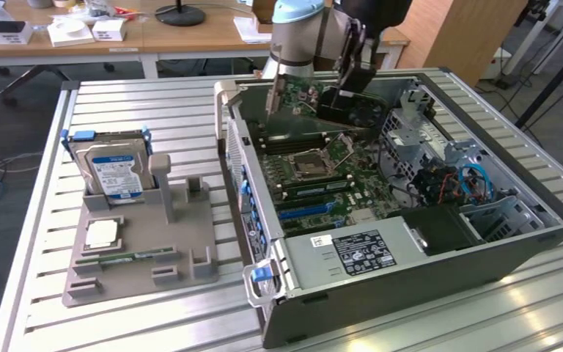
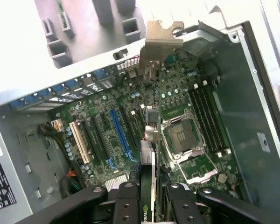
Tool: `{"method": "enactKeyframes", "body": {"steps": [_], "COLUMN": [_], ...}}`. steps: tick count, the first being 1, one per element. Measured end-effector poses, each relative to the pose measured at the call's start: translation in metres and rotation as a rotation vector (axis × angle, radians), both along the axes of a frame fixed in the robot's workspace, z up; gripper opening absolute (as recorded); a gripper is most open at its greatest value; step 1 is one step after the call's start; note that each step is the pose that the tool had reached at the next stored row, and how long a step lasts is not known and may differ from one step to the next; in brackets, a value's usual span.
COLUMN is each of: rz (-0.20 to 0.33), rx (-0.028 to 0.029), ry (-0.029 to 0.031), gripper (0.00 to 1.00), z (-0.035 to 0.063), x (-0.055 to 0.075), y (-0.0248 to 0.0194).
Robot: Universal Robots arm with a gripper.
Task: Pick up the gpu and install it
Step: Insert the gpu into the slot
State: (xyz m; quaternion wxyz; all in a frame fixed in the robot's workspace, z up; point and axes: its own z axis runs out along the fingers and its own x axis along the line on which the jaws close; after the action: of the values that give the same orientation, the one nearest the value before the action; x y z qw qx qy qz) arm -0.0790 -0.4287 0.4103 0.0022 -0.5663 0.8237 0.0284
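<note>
The end effector is clamped on the gpu, held edge-on above the motherboard.

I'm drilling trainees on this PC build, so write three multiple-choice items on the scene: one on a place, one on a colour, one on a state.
1. Where is the gpu?
A) on the grey fixture
B) above the motherboard, inside the case
C) on the wooden desk

2. What colour is the hard drive's label?
A) red
B) blue
C) yellow

3. How is the tool?
A) open and empty
B) shut on the hard drive
C) shut on the gpu

Key: 1 B, the gpu hangs over the motherboard between the case walls. 2 B, the label on the hard drive is blue. 3 C, the tool clamps the gpu from both sides.
</note>
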Motion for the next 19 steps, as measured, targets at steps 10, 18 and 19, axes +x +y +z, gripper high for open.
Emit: {"method": "enactKeyframes", "body": {"steps": [10,18,19], "rz": [0.182,0.328,0.346], "rx": [0.0000,0.0000,0.0000], "ry": [0.0000,0.0000,0.0000], "gripper": [0.26,0.26,0.26], "z": [-0.0015,-0.0026,-0.0028], "x": [0.0000,0.0000,0.0000], "y": [0.0000,0.0000,0.0000]}}
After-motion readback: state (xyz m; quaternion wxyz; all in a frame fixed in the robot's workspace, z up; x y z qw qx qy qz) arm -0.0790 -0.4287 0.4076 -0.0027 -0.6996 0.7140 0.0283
